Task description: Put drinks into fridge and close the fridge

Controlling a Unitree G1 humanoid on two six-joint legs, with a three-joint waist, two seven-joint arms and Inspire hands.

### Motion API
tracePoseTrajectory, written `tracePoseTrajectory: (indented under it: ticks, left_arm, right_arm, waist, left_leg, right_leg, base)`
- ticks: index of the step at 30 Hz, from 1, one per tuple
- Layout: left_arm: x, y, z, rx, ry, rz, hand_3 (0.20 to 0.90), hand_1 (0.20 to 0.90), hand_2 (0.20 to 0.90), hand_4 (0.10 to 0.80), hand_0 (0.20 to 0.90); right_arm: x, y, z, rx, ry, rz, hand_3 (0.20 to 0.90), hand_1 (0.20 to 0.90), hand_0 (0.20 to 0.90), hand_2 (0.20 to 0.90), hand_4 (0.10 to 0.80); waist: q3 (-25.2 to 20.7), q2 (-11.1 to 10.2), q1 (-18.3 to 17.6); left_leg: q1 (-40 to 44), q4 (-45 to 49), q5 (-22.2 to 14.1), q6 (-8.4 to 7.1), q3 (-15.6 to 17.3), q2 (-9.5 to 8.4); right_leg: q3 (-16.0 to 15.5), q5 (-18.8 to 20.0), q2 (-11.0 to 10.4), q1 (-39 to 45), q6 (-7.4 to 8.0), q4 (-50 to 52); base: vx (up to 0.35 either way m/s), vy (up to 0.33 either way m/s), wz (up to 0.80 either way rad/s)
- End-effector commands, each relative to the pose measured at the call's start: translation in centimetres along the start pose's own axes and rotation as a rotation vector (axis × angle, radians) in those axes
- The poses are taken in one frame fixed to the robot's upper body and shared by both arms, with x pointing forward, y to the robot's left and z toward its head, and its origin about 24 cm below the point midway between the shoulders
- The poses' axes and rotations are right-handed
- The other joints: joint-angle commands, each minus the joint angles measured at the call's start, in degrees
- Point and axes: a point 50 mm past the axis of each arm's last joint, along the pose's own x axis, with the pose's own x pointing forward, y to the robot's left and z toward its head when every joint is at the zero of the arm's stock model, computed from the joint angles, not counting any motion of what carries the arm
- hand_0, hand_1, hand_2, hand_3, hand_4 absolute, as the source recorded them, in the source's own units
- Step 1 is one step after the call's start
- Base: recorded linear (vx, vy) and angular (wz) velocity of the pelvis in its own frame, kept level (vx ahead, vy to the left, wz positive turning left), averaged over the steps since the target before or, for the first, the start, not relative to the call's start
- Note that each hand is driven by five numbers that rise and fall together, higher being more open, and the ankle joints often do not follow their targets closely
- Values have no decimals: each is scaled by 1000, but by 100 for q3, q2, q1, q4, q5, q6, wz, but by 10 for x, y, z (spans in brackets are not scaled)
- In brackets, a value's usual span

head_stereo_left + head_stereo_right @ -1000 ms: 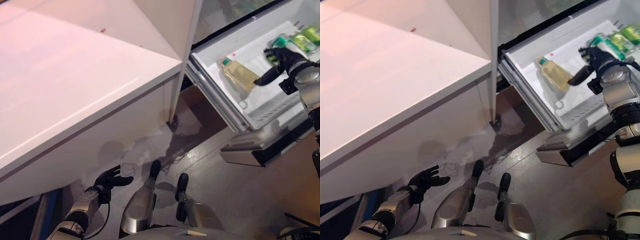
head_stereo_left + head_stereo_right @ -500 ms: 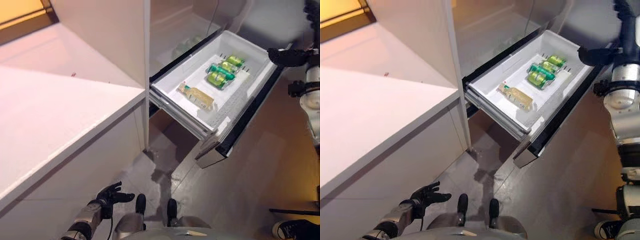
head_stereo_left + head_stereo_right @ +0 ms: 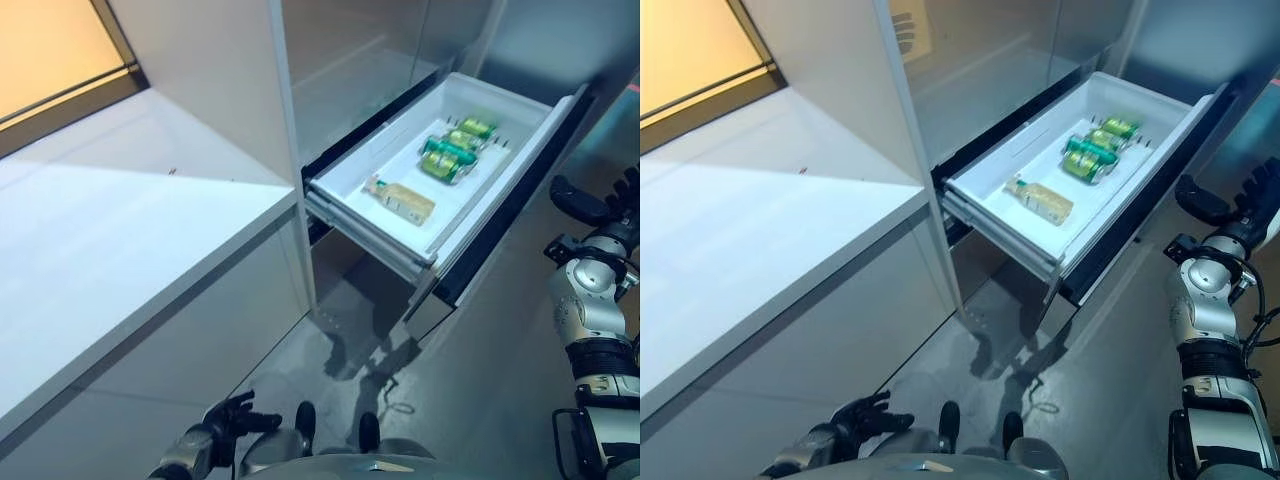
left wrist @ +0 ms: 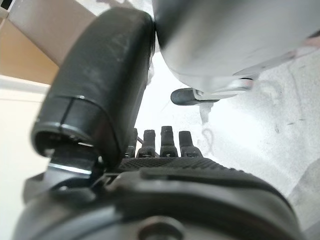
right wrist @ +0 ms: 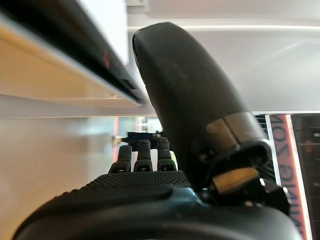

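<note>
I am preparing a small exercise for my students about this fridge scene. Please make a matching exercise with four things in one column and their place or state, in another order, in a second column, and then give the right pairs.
Things
1. green cans
2. pale yellow bottle
3. right hand
4. left hand

Places or states
A. beside the robot's leg, holding nothing
B. lying in the fridge drawer, nearer the cabinet
C. beside the drawer's dark front, open and empty
D. lying in a row in the drawer, on the side farther from the cabinet

Pairs: 1-D, 2-B, 3-C, 4-A
</note>
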Motion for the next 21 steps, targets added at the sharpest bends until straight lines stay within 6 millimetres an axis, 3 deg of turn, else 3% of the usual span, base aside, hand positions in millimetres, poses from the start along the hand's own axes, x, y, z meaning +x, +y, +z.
tracePoseTrajectory:
  ticks: [1,9,13,14,21]
  left_arm:
    - [-1,7,3,-6,-25,40,900,900,900,800,900]
    - [3,4,39,-99,-141,69,900,900,900,800,900]
    - [4,1,54,-124,-180,69,900,900,900,800,900]
    - [4,1,57,-128,-186,68,900,900,900,800,900]
    - [3,-1,59,-131,-206,42,900,900,900,800,900]
  right_arm:
    - [11,30,77,303,-268,28,900,900,900,900,800]
    - [9,60,72,473,-151,142,900,900,900,900,800]
    - [1,94,79,540,-100,350,900,900,900,900,800]
    - [-7,109,83,553,-93,488,900,900,900,900,800]
    - [-27,141,102,503,-147,802,900,900,900,900,800]
  waist:
    - [239,-331,223]
    - [702,-148,249]
    - [805,-92,300]
    - [837,-90,320]
    - [820,-100,430]
  left_leg:
    - [-679,1541,-1263,368,-136,-374]
    - [-1681,2002,-1145,412,-147,-473]
    - [-1904,1970,-1000,372,-211,-487]
    - [-1890,1955,-999,358,-253,-486]
    - [-1773,1604,-782,282,-426,-466]
  right_leg:
    - [243,-352,-369,-712,148,1213]
    - [227,-422,-287,-1779,26,1881]
    - [194,-438,-236,-2082,-22,2034]
    - [187,-491,-216,-2093,-44,2080]
    - [97,-439,-246,-1998,-62,1879]
  base:
    - [-288,17,-1]
    - [-169,39,-5]
    - [-70,41,-3]
    - [-4,20,-4]
    - [14,9,3]
